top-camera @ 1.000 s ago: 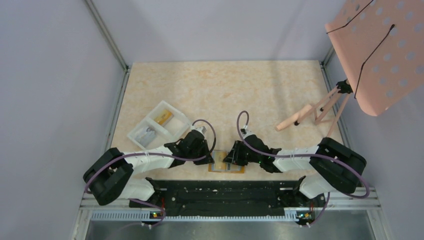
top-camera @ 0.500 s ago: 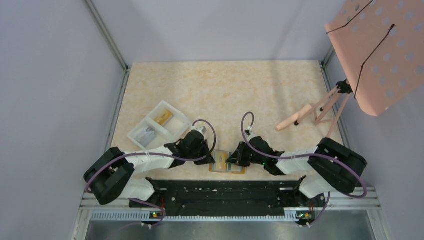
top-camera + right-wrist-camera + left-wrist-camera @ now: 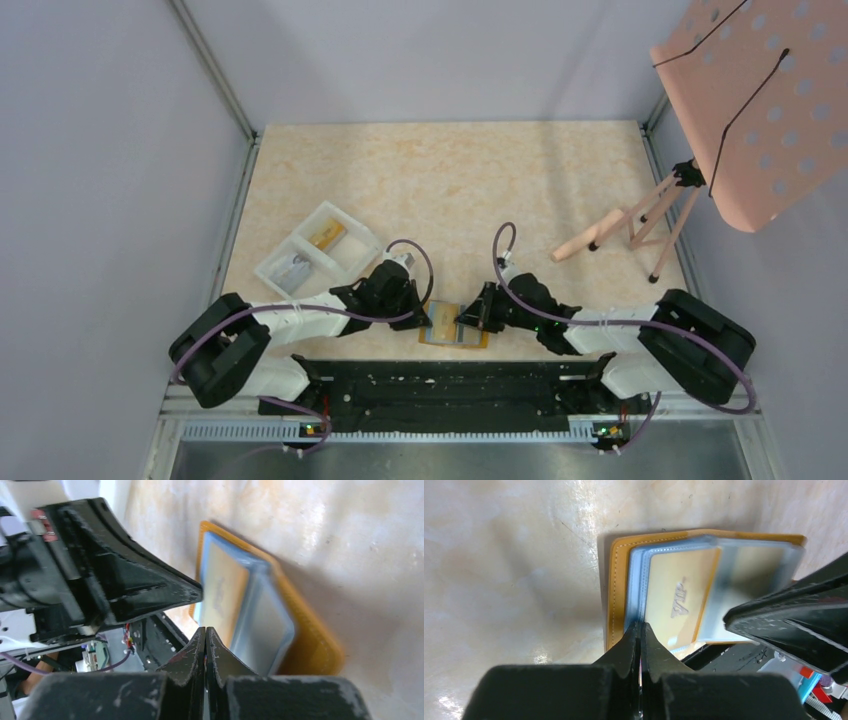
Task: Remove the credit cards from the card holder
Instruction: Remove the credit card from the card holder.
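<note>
The tan-orange card holder (image 3: 470, 340) lies open on the table near the front edge, between my two grippers. In the left wrist view its orange cover (image 3: 616, 580) carries bluish clear sleeves; a cream card marked VIP (image 3: 679, 602) sits in one and a whitish card (image 3: 758, 565) in the one beyond. My left gripper (image 3: 640, 626) is shut, its tip at the sleeves' near left edge. My right gripper (image 3: 205, 630) is shut, its tip against the sleeve (image 3: 265, 625) over the cover (image 3: 312, 647). From above, the left gripper (image 3: 428, 318) and right gripper (image 3: 466, 320) nearly meet over the holder.
A white two-compartment tray (image 3: 325, 208) with small items stands behind the left arm. A pink perforated stand (image 3: 745, 100) with wooden legs is at the back right. The black base rail (image 3: 450, 385) runs just in front of the card holder.
My right arm has shifted a little to the right and its gripper has turned over the card holder. The left gripper has stayed in place.
</note>
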Robot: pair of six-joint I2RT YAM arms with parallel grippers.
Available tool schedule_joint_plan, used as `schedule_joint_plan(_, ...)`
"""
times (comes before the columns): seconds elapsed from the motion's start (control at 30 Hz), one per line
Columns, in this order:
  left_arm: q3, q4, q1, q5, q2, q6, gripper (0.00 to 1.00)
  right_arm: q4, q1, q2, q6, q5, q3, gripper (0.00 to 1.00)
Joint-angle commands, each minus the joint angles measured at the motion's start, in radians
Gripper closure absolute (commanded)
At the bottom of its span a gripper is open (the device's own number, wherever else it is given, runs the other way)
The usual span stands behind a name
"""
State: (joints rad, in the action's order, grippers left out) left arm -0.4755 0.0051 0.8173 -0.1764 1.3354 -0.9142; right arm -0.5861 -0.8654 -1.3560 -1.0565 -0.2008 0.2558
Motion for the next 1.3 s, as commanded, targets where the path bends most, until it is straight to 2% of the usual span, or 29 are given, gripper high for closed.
schedule_joint_plan(0.0, 0.009, -0.027, 0.008, -0.005, 0.018, 0.008, 1.0, 0.04, 0.018, 0.106, 0.046, 0.012, 0.008, 1.0)
schedule_joint_plan(0.27, 0.013, -0.019, 0.009, -0.006, 0.023, 0.0, 1.0, 0.211, 0.031, 0.206, 0.065, 0.043, 0.017, 1.0)
schedule_joint_plan(0.37, 0.017, -0.014, 0.009, -0.013, 0.025, -0.006, 1.0, 0.214, 0.031, 0.195, 0.056, 0.02, 0.032, 1.0)
schedule_joint_plan(0.47, 0.02, -0.014, 0.008, -0.018, 0.028, -0.012, 1.0, 0.182, 0.029, 0.162, 0.033, 0.0, 0.038, 0.86)
schedule_joint_plan(0.7, 0.03, 0.022, 0.008, -0.026, 0.028, -0.02, 1.0, 0.151, 0.02, 0.077, 0.025, 0.02, 0.059, 0.76)
schedule_joint_plan(1.07, 0.04, 0.045, 0.009, -0.035, 0.032, -0.025, 1.0, 0.103, -0.01, -0.039, 0.026, 0.029, 0.089, 0.77)
schedule_joint_plan(1.27, 0.046, 0.053, 0.009, -0.035, 0.039, -0.026, 1.0, 0.214, -0.029, -0.04, 0.053, 0.092, 0.132, 0.77)
